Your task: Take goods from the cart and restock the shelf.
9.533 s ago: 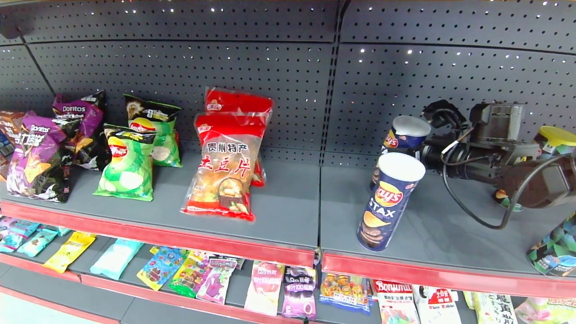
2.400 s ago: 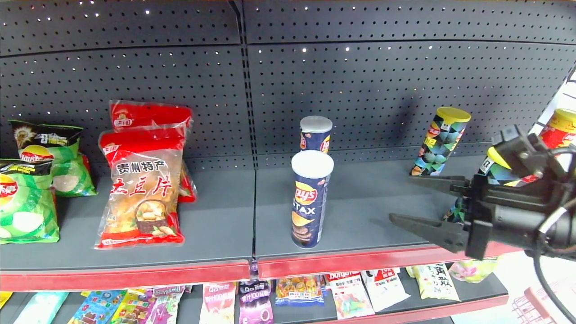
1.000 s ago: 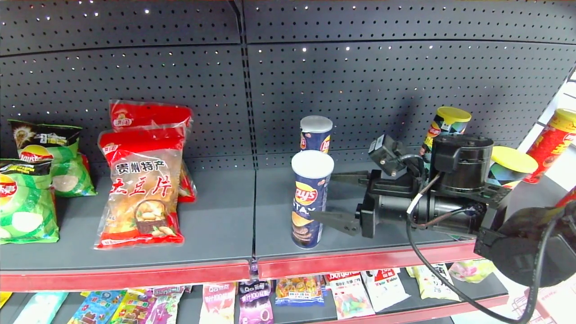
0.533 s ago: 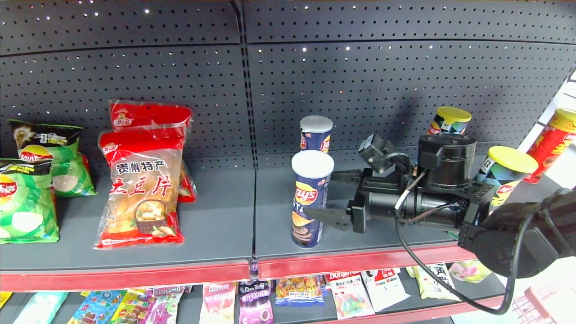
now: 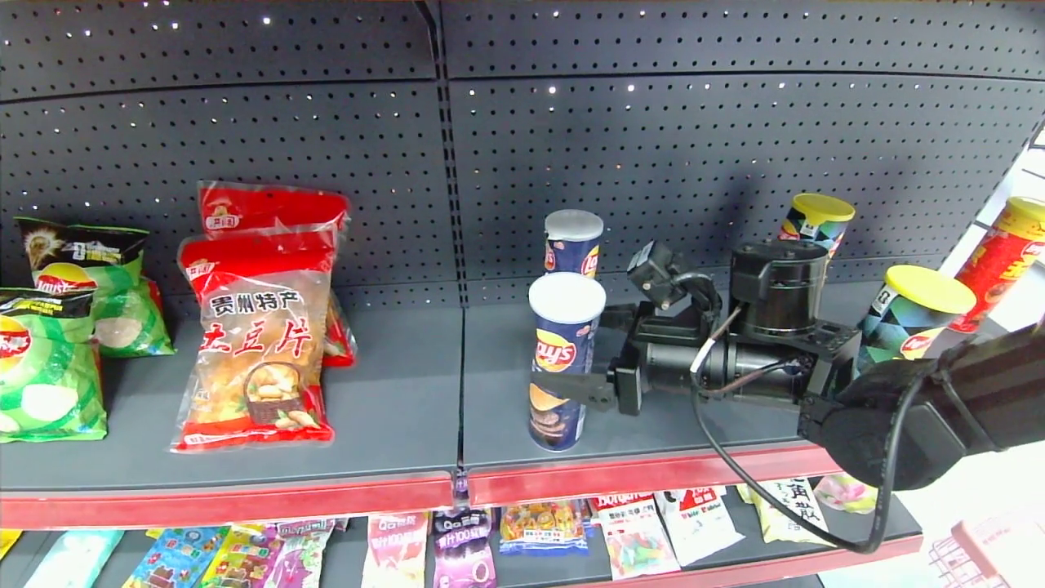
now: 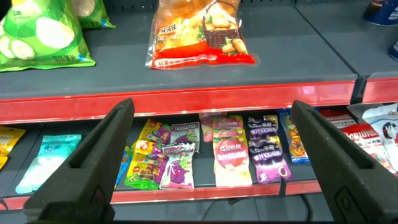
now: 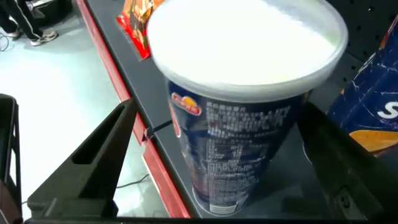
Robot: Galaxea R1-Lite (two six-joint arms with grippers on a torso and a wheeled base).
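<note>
**A:** We can't see the rear blue can (image 5: pixel 573 242) below its top, because the front can (image 5: pixel 563 359) covers it.
**B:** And the right arm (image 5: pixel 767 351) blocks the patterned can (image 5: pixel 819 214). Only the lid end shows for us.
**A:** The red can (image 5: pixel 1002 245) is clipped by the right edge, the green bag (image 5: pixel 45 367) by the left.
**B:** Of the rear red bag (image 5: pixel 269 208) we get just the top. The packets (image 5: pixel 465 547) below are cut off at the bottom.

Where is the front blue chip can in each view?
Head view: front blue chip can mid-shelf, inside the right gripper.
Left wrist view: probably its blue base, beyond the shelf divider.
Right wrist view: close up, between gripper fingers.
Shared landmark: red shelf edge.
</note>
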